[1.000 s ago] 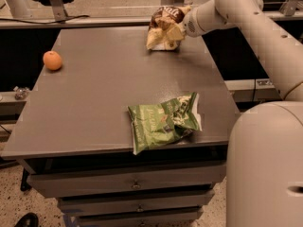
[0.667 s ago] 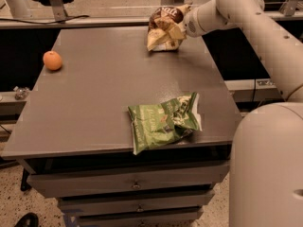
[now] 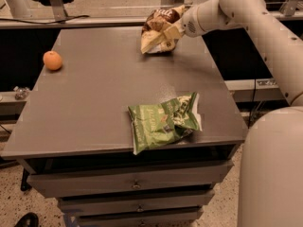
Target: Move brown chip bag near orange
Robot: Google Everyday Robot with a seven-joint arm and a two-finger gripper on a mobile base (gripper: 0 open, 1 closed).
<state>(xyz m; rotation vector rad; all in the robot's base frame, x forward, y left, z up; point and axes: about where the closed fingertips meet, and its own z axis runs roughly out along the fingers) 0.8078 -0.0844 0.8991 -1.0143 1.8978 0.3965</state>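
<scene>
I see the gripper (image 3: 174,31) at the far right corner of the grey table (image 3: 94,93), clamped on the right side of the brown chip bag (image 3: 155,26). The bag stands tilted in its grasp, dark top up and pale yellow part down. I cannot tell whether its lower edge touches the tabletop. The orange (image 3: 52,60) sits near the table's left edge, well apart from the bag. A green chip bag (image 3: 163,122) lies crumpled at the near edge, above the drawers (image 3: 132,183). The white arm (image 3: 246,13) reaches in from the right.
</scene>
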